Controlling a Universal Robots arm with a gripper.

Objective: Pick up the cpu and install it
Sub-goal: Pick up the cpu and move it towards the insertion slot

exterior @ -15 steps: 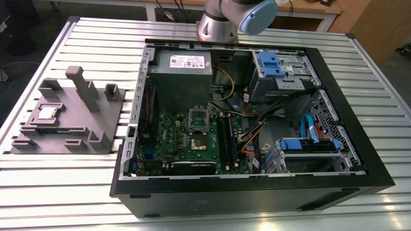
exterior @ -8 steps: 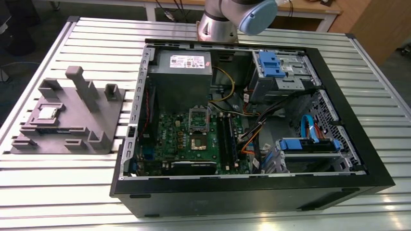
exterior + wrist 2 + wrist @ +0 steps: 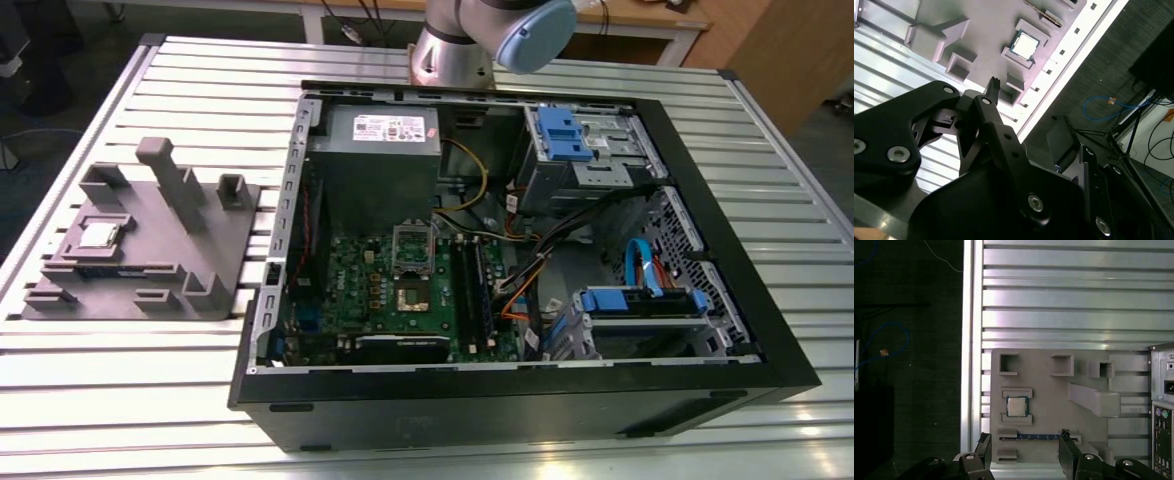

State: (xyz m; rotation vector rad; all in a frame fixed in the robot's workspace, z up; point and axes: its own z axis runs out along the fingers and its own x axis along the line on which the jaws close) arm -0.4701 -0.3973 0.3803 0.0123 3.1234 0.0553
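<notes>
The cpu (image 3: pixel 100 235) sits in the grey fixture (image 3: pixel 220 245) at the exterior view's left (raised blocks (image 3: pixel 1016 392) flank it), beside the open computer case (image 3: pixel 747 330); the gripper (image 3: pixel 1026 456) fingers are spread and empty near the fixture's edge.

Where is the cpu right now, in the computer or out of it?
Out: the cpu lies flat on the grey fixture, beside the computer case, with the open gripper apart from it, holding nothing.
</notes>
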